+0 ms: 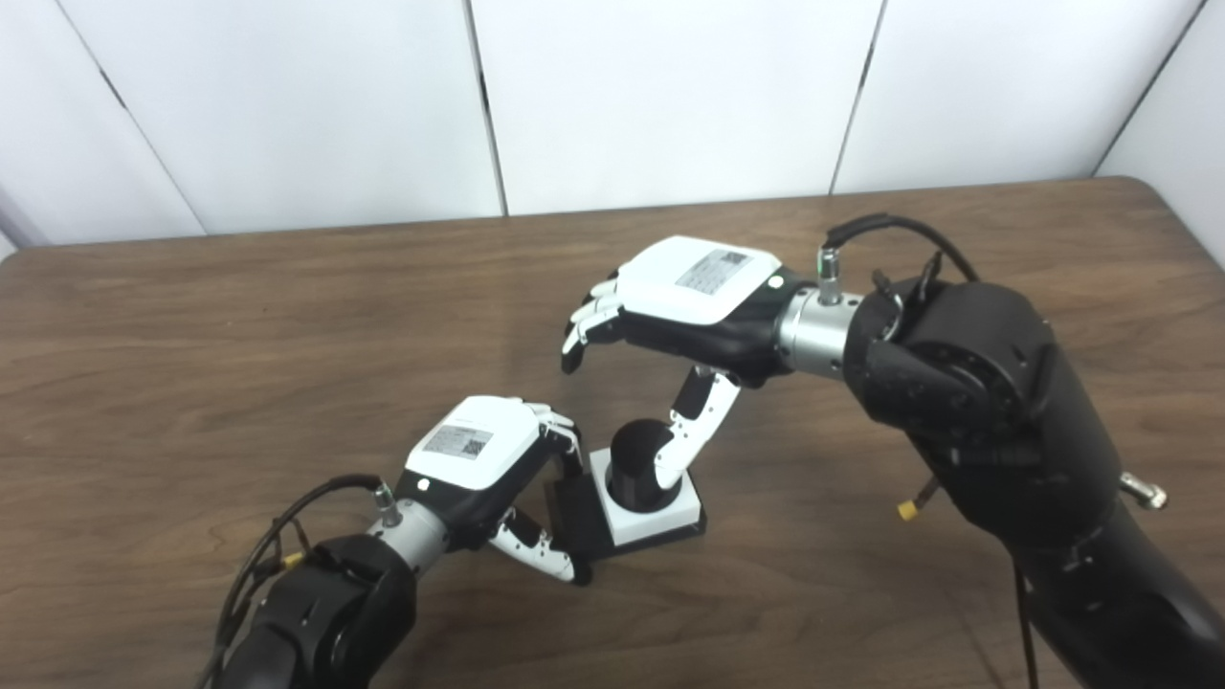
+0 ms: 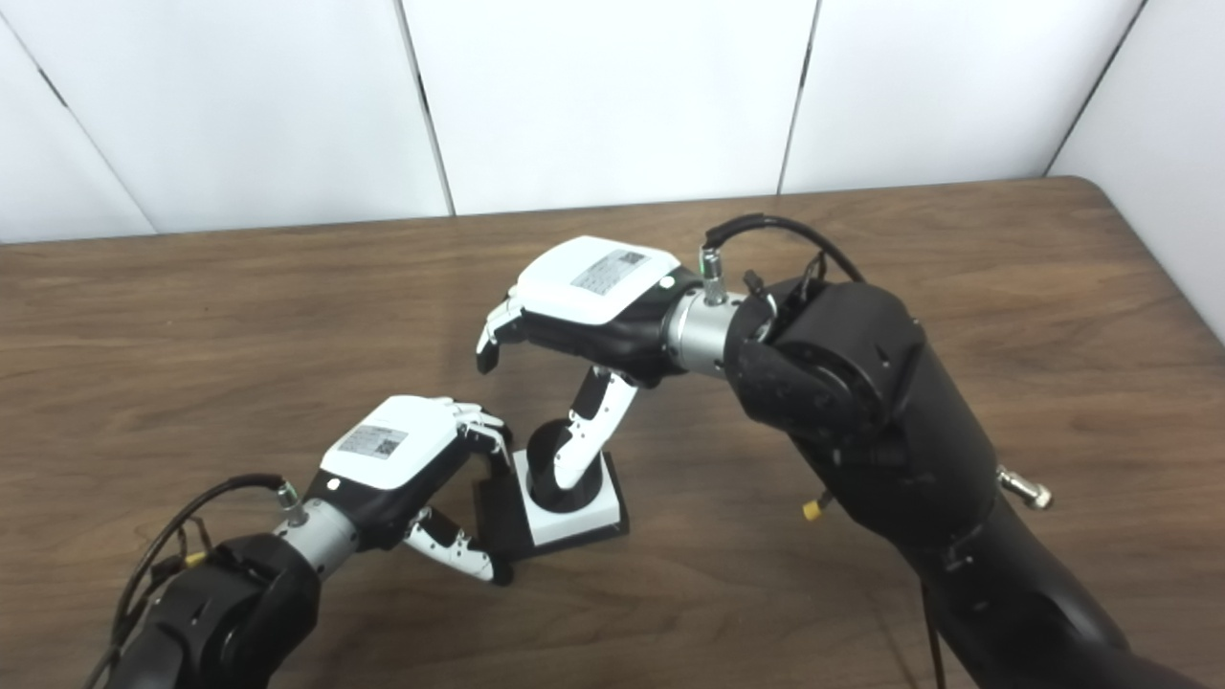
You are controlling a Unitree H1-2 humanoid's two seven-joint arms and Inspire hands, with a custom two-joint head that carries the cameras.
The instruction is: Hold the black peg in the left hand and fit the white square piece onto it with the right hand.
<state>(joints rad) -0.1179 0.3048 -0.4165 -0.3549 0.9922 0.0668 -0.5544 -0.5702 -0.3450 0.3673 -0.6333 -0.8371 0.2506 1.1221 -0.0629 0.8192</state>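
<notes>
The black peg [image 1: 634, 457] stands upright on its flat black base [image 1: 572, 517], resting on the table. The white square piece [image 1: 660, 515] sits around the peg, down on the base. My left hand [image 1: 483, 450] is at the base's left edge, fingers curled over that edge and thumb along the front; it is part open around the peg's base. My right hand [image 1: 684, 297] hovers above and behind the peg, fingers apart and curved, holding nothing. Its thumb [image 1: 694, 431] hangs down against the peg's right side.
The brown wooden table [image 1: 239, 364] stretches wide to the left and back, with its rounded far right corner [image 1: 1139, 187] in view. White wall panels stand behind it. A cable loops off each wrist.
</notes>
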